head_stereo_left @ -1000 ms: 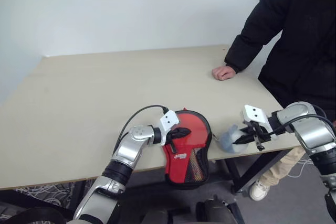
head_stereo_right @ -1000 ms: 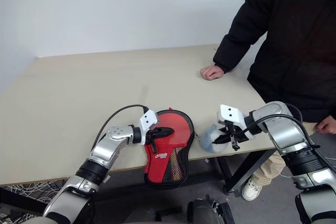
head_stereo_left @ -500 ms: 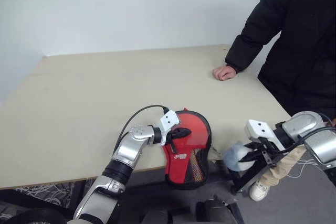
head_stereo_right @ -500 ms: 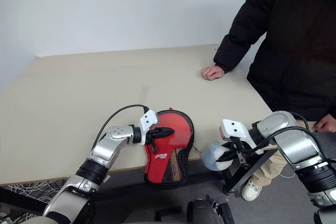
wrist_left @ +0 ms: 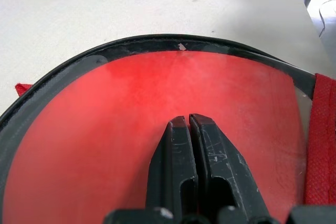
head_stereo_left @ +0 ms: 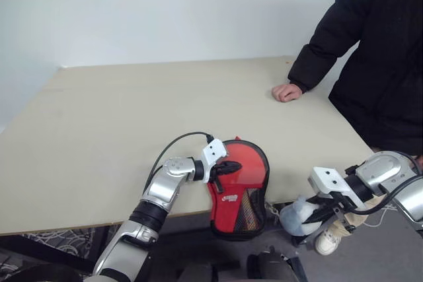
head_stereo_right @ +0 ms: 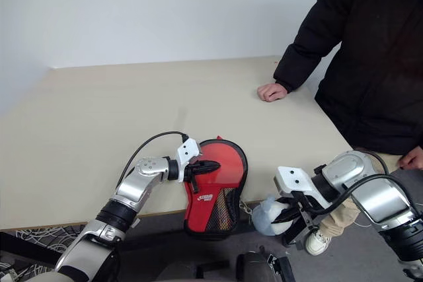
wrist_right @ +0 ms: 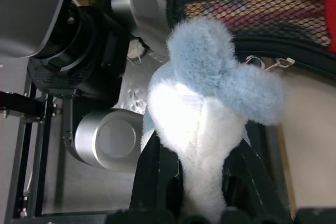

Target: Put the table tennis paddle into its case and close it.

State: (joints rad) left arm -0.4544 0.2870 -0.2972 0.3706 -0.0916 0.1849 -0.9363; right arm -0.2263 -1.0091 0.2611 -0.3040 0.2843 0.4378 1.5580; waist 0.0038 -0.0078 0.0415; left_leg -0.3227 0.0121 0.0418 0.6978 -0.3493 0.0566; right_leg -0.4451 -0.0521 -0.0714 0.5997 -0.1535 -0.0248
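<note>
Claw fingers of the left claw [wrist_left: 188, 124] are pressed together on the red case [head_stereo_left: 239, 186] overhanging the table [head_stereo_left: 132, 130] edge; its mesh pocket is seen. A fluffy blue-white toy [wrist_right: 205, 129] is clamped in the right claw [head_stereo_left: 316, 212].

Pale wooden table [head_stereo_left: 132, 117], fluffy blue-white plush toy [wrist_right: 205, 108] (off its near edge), person's hand [head_stereo_left: 288, 92] resting at the far corner

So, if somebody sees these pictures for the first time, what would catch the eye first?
Probably the red paddle case, hanging over the near edge of the table, with the shut left gripper pressed on its red face. Next, the fluffy blue-and-white plush charm clamped in the right gripper, off the table edge beside the case. A person's hand rests at the table's far right corner.
</note>
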